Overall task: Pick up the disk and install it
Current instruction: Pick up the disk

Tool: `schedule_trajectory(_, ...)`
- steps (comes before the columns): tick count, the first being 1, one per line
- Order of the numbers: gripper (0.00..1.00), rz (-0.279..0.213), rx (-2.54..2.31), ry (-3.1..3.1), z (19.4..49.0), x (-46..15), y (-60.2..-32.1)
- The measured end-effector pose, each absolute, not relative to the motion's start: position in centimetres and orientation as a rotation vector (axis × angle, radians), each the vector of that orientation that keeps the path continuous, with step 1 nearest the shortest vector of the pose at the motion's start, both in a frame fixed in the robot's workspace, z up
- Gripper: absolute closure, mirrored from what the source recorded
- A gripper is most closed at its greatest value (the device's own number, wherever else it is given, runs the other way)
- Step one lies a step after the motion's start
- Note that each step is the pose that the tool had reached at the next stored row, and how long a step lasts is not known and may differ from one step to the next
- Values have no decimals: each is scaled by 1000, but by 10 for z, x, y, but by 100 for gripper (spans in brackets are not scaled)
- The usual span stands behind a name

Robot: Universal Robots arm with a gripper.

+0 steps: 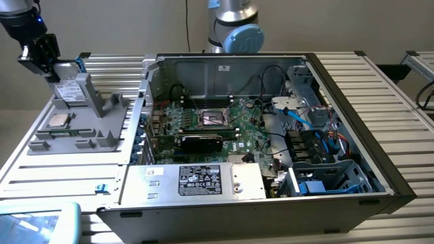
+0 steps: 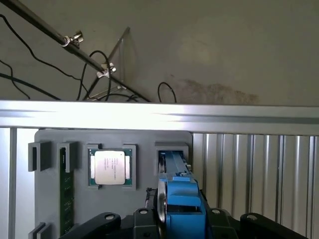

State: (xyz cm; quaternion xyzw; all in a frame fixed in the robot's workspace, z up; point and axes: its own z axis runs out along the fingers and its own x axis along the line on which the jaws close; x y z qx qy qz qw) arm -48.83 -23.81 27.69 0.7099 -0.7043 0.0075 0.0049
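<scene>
The disk point(image 1: 68, 92) stands on edge in a slot of the grey holder point(image 1: 101, 109), left of the open computer case in the exterior view. Its white label and blue carrier edge show. My gripper point(image 1: 49, 68) is directly above it, at its top edge. In the wrist view the blue carrier point(image 2: 180, 191) sits between the black fingers of my gripper point(image 2: 182, 221), which are shut on it, with its lower end still in the holder's slot point(image 2: 172, 149).
A small square CPU chip point(image 1: 58, 120) point(image 2: 109, 167) and a green memory stick point(image 2: 66, 194) lie in the holder. The open case point(image 1: 352, 127) holds the motherboard point(image 1: 210, 119), a silver labelled box point(image 1: 203, 180) and a blue-trimmed drive bay point(image 1: 326, 180) with cables around it.
</scene>
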Motion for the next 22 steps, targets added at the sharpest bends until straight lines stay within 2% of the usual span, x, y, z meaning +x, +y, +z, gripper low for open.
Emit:
schedule_trajectory(8,63,26,2224,-2206,279,-488,-238)
schedule_trajectory(22,63,34,2228,-2210,306,-488,-238)
